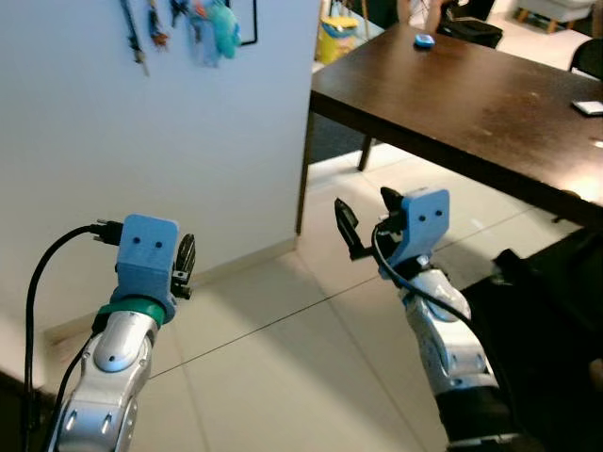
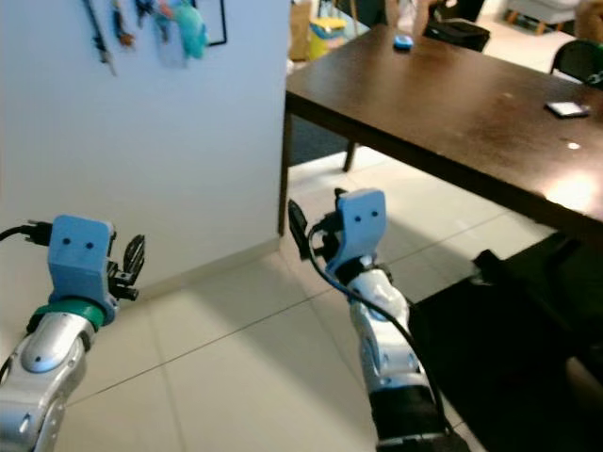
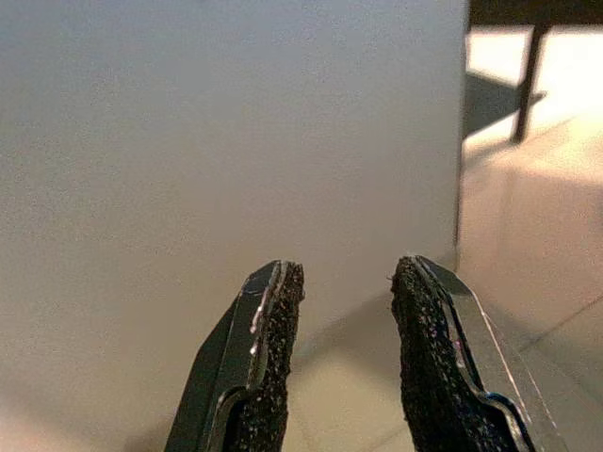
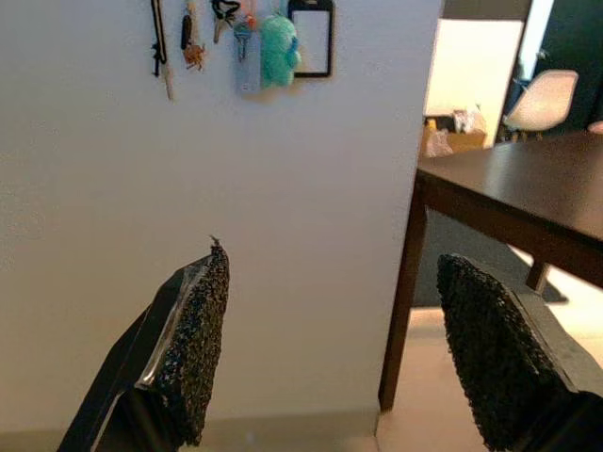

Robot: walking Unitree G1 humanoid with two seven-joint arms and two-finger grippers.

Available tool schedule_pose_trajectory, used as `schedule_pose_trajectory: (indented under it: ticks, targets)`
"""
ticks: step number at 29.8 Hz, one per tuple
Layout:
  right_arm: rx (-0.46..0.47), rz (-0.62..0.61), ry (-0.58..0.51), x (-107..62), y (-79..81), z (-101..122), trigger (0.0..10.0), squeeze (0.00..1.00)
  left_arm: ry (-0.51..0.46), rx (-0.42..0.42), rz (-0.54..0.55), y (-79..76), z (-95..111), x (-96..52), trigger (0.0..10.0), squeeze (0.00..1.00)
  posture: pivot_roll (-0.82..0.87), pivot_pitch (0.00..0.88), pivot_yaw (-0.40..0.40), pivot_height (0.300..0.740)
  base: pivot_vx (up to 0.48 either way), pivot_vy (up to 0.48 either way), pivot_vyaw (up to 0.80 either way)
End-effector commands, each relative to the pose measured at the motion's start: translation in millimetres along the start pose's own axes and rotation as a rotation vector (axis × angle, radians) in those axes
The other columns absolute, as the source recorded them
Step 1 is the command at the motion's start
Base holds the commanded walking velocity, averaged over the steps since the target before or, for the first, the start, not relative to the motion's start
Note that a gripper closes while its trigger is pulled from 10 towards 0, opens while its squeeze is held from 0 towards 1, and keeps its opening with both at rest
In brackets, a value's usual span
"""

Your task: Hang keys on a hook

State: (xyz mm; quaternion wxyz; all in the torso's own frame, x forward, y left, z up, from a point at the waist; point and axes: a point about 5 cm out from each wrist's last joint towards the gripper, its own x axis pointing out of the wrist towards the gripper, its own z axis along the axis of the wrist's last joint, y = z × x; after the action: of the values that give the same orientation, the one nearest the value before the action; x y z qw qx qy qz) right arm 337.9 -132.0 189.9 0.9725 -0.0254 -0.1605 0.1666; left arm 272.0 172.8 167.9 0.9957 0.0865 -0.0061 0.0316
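Already the keys [image 4: 240, 47] dangle on the wall high above both pincers, so the hanging looks done, with the right gripper [image 1: 367, 221] spread wide and empty and the left gripper [image 3: 344, 353] parted, empty too.

One dark wooden table [image 1: 471, 104], one white wall [image 1: 141, 160], one teal plush keychain [image 4: 279, 49], one black-framed card holder [image 4: 311, 36], roughly three more key bunches [image 4: 193, 42], one white chair [image 4: 548, 99], two grippers: left gripper [image 1: 185, 266], right gripper [image 1: 363, 226].
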Motion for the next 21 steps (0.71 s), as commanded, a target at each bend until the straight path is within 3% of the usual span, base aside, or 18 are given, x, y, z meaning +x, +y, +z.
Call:
schedule_pose_trajectory:
  ticks: [1,21]
  targets:
    - [0.002,-0.021,0.021,-3.9,-6.7,-5.2,10.0,0.0,0.024,0.002,-0.029,-7.2,-3.8,-0.1,10.0,0.0,-0.04,0.074,0.068,0.74,0.0,0.0,-0.8]
    - [0.003,-0.023,0.026,-3.5,-5.8,-6.8,10.0,0.0,0.026,-0.009,-0.022,-5.5,-3.1,2.5,10.0,0.0,-0.04,0.075,0.071,0.74,0.0,0.0,-0.8]
